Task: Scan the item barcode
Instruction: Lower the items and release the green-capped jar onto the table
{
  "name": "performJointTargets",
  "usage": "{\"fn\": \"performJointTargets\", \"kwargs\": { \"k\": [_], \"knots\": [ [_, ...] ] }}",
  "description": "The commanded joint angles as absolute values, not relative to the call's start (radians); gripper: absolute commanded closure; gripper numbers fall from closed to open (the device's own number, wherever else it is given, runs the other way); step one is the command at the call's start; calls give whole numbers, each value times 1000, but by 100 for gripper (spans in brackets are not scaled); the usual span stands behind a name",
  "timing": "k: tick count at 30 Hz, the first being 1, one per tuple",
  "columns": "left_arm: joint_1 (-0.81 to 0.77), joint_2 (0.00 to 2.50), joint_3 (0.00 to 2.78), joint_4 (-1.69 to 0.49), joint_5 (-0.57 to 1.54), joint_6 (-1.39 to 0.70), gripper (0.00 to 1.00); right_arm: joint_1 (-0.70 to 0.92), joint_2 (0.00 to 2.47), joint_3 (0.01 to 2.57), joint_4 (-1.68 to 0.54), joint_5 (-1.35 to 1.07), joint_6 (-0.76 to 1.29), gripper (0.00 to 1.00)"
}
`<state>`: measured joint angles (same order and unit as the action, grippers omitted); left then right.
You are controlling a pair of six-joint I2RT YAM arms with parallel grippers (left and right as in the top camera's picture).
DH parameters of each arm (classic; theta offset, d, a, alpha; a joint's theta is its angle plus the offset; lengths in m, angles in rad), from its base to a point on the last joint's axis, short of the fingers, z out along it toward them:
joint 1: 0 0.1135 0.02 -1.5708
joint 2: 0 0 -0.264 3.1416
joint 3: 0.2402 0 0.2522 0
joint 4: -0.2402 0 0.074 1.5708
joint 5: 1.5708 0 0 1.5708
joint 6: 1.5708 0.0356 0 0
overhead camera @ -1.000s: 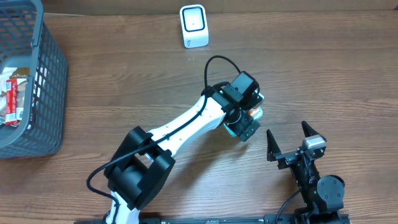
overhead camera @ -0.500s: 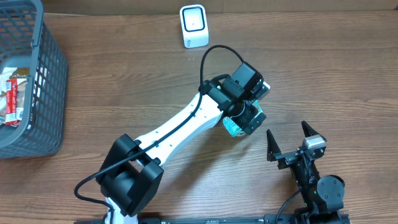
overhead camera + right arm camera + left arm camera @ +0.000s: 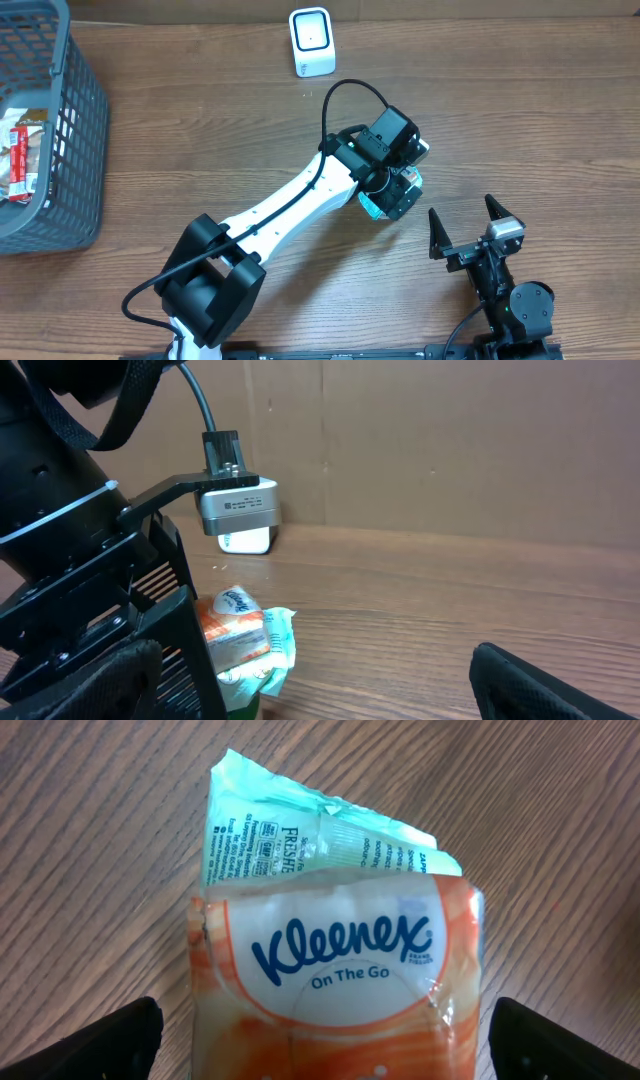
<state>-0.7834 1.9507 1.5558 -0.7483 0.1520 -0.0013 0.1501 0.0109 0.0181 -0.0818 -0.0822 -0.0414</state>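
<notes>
Left gripper (image 3: 330, 1040) is hovering, fingers spread wide, neither touching the Kleenex tissue pack (image 3: 330, 960) lying between them on a teal packet.
You're probably handling something light, soft and slick-wrapped, so be pinching its side edges gently; right gripper (image 3: 466, 225) is sitting open and empty nearby.

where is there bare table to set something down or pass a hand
Bare table: between the basket and the left arm, and the whole stretch right of the scanner. Crowded: around the tissue pack, under the left gripper, with the right gripper close by.
</notes>
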Motion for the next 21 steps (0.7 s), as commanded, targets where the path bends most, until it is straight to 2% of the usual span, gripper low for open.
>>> {"fn": "performJointTargets", "kwargs": {
  "k": [1, 6, 18, 20, 21],
  "knots": [
    [-780, 1970, 1545, -741, 144, 4, 9, 144, 3, 8, -77, -88, -46, 0],
    [-780, 1968, 1550, -717, 130, 3, 16, 144, 3, 8, -77, -88, -46, 0],
    [-780, 1968, 1550, -757, 130, 3, 26, 144, 3, 8, -77, -88, -46, 0],
    [-780, 1968, 1550, -760, 128, 4, 37, 144, 3, 8, -77, -88, -46, 0],
    [-780, 1968, 1550, -759, 126, 4, 46, 144, 3, 8, -77, -88, -46, 0]
  ]
}}
